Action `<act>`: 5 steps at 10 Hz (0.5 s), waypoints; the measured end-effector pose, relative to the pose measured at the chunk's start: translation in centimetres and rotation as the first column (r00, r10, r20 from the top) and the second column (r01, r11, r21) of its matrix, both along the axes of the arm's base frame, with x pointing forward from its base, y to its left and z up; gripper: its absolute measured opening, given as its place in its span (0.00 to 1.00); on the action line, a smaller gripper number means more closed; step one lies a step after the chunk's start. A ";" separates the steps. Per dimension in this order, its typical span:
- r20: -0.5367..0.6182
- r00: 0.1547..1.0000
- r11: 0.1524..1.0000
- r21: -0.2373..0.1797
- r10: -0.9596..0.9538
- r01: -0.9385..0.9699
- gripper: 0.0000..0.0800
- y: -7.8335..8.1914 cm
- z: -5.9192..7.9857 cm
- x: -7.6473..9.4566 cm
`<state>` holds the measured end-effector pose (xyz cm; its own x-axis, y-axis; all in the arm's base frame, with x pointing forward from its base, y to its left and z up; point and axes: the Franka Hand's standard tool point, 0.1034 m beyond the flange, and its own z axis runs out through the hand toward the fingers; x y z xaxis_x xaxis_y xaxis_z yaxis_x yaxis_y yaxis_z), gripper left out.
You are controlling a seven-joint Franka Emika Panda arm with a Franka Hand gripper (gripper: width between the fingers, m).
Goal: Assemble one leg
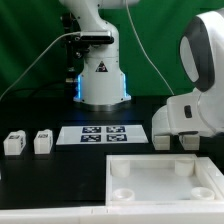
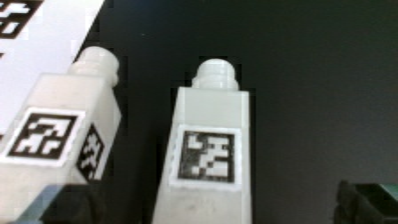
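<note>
Tray (image 1: 160,180), lower right of exterior view, has empty sockets (image 1: 120,171); gripper (image 2: 214,200), spread wide and empty, hangs over the leg (image 2: 210,135); nothing assembled yet.

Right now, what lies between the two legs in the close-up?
Nothing: the wrist view shows only bare black table between one leg and the other leg.

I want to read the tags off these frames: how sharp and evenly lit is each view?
Wrist view: the two small white blocky tagged legs look soft, tag edges smeared, no glare. Exterior view: sharper; the flat white marker board is evenly lit, but the big white arm housing looks soft.
</note>
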<state>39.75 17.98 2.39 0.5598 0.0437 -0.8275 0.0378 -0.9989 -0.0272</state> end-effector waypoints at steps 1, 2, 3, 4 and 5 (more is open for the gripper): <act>0.001 1.000 1.000 -0.001 0.003 -0.003 0.81 0.1 -0.4 -0.4; -0.002 1.000 1.000 -0.002 0.004 -0.004 0.81 0.1 -0.7 -0.7; -0.003 1.000 1.000 -0.003 0.003 -0.003 0.81 0.1 -1.1 -1.0; -0.011 1.000 1.000 -0.004 0.005 -0.005 0.81 0.1 -1.5 -1.3; -0.033 0.999 1.000 -0.017 0.001 -0.002 0.81 0.1 -1.5 -1.6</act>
<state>38.10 18.09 0.90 0.5323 0.0302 -0.8460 0.0387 -0.9992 -0.0113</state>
